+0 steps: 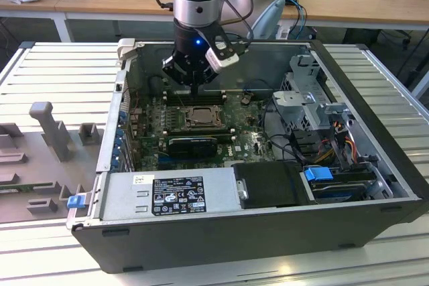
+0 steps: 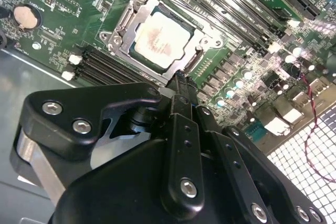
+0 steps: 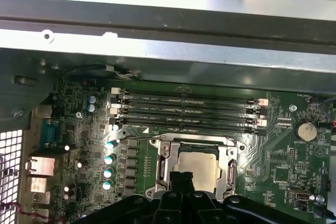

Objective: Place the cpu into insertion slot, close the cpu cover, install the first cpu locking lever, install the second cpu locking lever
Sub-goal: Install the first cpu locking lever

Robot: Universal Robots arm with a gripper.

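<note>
The arm's gripper [image 2: 181, 83], fingers pressed together on nothing, hung over the green board with its tips just short of the insertion slot [image 1: 182, 117]. Directly beyond the fingertips, the cpu [image 2: 160, 38] lay flat in that socket, the cpu cover [image 2: 202, 43] apparently down around its edges. The chip looked light, rigid and easily damaged, best taken by two opposite edges, never its face. The thin metal cover seemed stiff enough to be pressed at its frame.

The cpu [image 3: 202, 166] lies framed by the silvery cpu cover [image 3: 164, 162]. The gripper [image 3: 181, 178] overlaps the cpu's edge, with 4 black memory slots [image 3: 189, 111] alongside.
</note>
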